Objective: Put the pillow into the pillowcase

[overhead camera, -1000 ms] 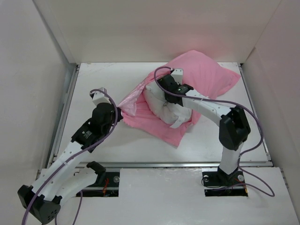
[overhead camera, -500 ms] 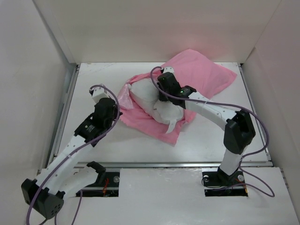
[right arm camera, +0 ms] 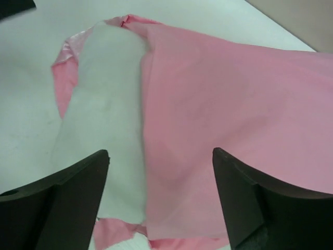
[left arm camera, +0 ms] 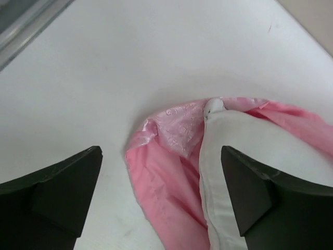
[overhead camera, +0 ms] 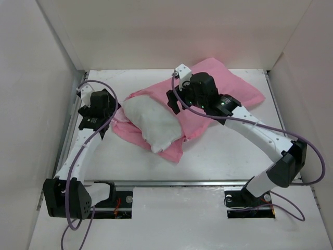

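**Pillow half sleeved, both pincers released**

The pillow [overhead camera: 151, 124] is shown lying on the counter [overhead camera: 218, 151] with its far end inside the pillowcase [overhead camera: 229, 86]. Its near-left end is exposed on a flap of pink fabric. The left pincer [left arm camera: 161, 156] is held open and empty just above the left corner, where the pillowcase turns its shiny embossed face up beside the pillow's seam. The right pincer [right arm camera: 160, 156] is likewise spread wide and grips nothing. It is poised over the line where white fabric meets pink.

Since neither layer is held, several faults are judged possible:

- A push on the pillow may drag the slippery pillowcase across the counter, because nothing pins it.
- A pinch at the left corner may catch pillow and satin together, or only the lower layer, because the two lie pressed close there. The mouth would then stay shut.

How far the pillow reaches inside is concealed by the pink cover. Part of the mouth's upper edge is masked by the right arm [overhead camera: 255, 130] in the overhead view. The pillow's left side is blurred in the right wrist view.
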{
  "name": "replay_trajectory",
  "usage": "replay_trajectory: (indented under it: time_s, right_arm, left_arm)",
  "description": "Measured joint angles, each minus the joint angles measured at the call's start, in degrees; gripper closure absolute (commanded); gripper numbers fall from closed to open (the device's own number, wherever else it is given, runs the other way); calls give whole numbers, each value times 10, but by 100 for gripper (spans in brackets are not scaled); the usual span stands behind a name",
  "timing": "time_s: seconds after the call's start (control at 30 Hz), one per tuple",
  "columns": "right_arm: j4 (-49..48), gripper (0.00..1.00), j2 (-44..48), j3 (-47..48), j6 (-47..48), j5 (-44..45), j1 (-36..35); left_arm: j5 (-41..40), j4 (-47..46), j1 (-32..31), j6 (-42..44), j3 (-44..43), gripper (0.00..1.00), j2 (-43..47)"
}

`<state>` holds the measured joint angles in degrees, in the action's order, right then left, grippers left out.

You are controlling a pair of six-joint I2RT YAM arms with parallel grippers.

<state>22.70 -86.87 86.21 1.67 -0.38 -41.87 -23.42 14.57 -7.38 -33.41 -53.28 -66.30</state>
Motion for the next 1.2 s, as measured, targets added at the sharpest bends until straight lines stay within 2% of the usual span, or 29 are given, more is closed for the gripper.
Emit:
replay_trajectory:
  time_s: [0.2,0.27,0.33,0.37,0.4,0.53,0.6,0.67,0.77,0.8,0.9,0.93,1.0,1.1,1.2]
  right_arm:
    - [39,9,-63,51,55,43,-44]
    - [46,16,-74,51,57,52,-55]
    - [51,34,-78,46,53,61,-62]
    - [51,58,-78,43,46,72,-62]
    - [51,63,-78,42,40,87,-62]
    - [48,61,-85,39,8,158,-61]
    - [49,54,-97,39,-3,183,-60]
    - [50,48,-111,39,-12,192,-60]
    - [56,46,-126,39,-19,192,-59]
    - [57,45,-128,39,-20,191,-59]
    - [59,42,-128,39,-27,189,-59]
    - [59,42,-127,39,-28,188,-59]
    - [61,40,-125,38,-30,177,-59]
    - [60,38,-111,29,-30,147,-59]
    - [60,38,-99,20,-29,137,-59]
  left_arm:
    - [40,-3,26,6,-6,0,35]
    - [81,-21,26,11,8,0,63]
    - [132,-44,18,18,35,0,97]
    - [161,-57,6,21,48,0,112]
    - [188,-67,-11,25,57,0,121]
    - [252,-101,-122,47,57,0,104]
    - [272,-111,-174,60,48,0,71]
    - [296,-125,-202,69,44,5,36]
    - [317,-132,-212,75,44,13,-4]
    - [320,-132,-215,75,44,21,-13]
    - [319,-136,-217,78,44,36,-24]
    - [316,-137,-217,78,44,45,-24]
    - [311,-141,-218,78,44,54,-26]
    - [304,-144,-218,77,44,61,-33]
    - [302,-148,-218,76,45,62,-39]
